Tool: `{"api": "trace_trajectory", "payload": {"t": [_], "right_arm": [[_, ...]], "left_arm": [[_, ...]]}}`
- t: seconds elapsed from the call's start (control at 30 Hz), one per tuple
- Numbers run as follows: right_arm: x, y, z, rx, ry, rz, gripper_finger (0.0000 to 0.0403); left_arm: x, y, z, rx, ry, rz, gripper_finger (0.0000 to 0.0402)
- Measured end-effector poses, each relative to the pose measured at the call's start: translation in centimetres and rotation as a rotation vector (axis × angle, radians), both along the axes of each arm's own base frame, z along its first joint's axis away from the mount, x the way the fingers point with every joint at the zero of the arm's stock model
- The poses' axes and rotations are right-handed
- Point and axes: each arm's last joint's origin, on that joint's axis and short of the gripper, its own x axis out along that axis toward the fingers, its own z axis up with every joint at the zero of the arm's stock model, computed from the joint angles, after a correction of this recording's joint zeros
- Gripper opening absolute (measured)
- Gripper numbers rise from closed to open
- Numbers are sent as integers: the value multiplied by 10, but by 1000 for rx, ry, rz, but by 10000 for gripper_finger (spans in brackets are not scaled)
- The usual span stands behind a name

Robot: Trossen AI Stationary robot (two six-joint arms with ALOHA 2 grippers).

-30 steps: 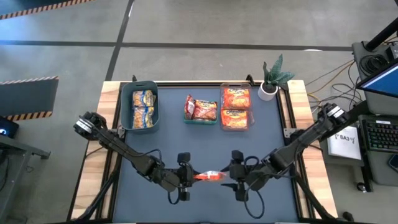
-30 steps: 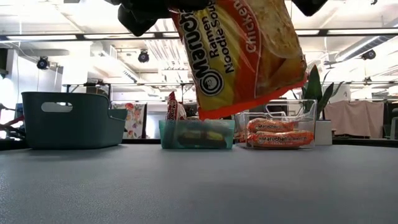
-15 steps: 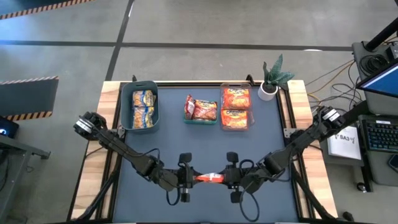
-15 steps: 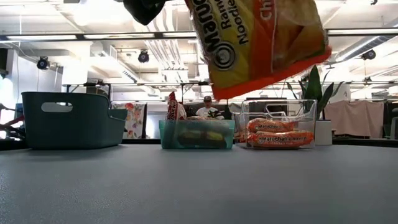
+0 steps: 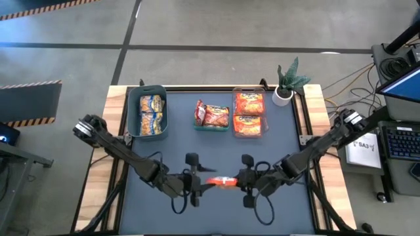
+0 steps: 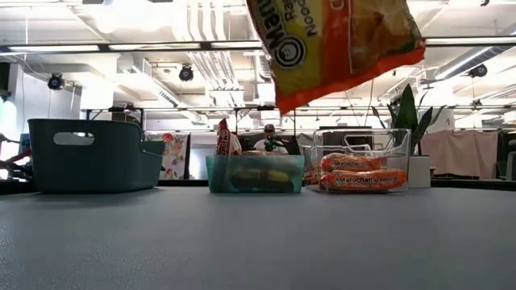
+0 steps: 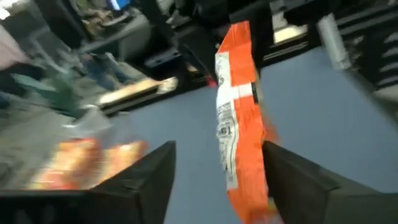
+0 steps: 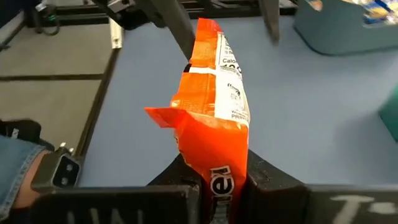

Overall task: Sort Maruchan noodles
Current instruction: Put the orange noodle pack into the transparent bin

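An orange Maruchan noodles packet hangs in the air over the table's near middle, between my two grippers. It fills the top of the low view. My right gripper is shut on the packet's end toward the table's right. My left gripper is open. Its two fingers stand on either side of the packet's other end. My right gripper pinches the packet's right-hand end between its two fingers. It comes from the table's right, slanting a little downward, along the packet's length. The packet stands on edge, lifted clear of the table, and reaches out toward my left gripper.
Three bins stand along the far edge. A teal bin holds yellow-and-blue packets, a small teal bin holds red packets, and a clear bin holds orange packets. A potted plant stands at the far right corner.
My right gripper has gone toward the table's left onto the packet's end and shut on it. My left gripper has opened, let the packet go, risen a little and rolled. The packet has gone up and tilted in the low view.
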Motion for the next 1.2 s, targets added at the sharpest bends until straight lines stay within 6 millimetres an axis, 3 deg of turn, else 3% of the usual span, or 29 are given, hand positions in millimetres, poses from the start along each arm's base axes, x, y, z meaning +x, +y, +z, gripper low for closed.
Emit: {"api": "trace_trajectory", "payload": {"t": [0.13, 0.27, 0.43, 0.63, 0.77, 0.93, 1.03, 1.2], "right_arm": [[-8, -18, 12, 82, 25, -88, 29], [-18, -48, 26, 177, 78, -220, 29], [-34, -102, 58, 252, 50, -409, 29], [-61, -174, 80, 169, 169, -657, 29], [-70, -212, 71, 224, 280, -720, 29], [-76, -243, 54, 318, 299, -835, 29], [-79, -246, 44, 371, 190, -984, 29], [-82, -230, 19, 399, -58, -1148, 29]], "left_arm": [[-12, 10, 12, 99, 36, -3, 255], [-24, 25, 28, 133, 59, 33, 276], [-37, 43, 31, 168, 86, 94, 276], [-50, 65, 17, 205, 99, 174, 266], [-57, 81, 13, 201, 50, 211, 259], [-66, 95, 11, 189, 28, 246, 254], [-71, 98, 14, 167, 5, 257, 251], [-75, 100, 16, 162, -9, 268, 246]]}}
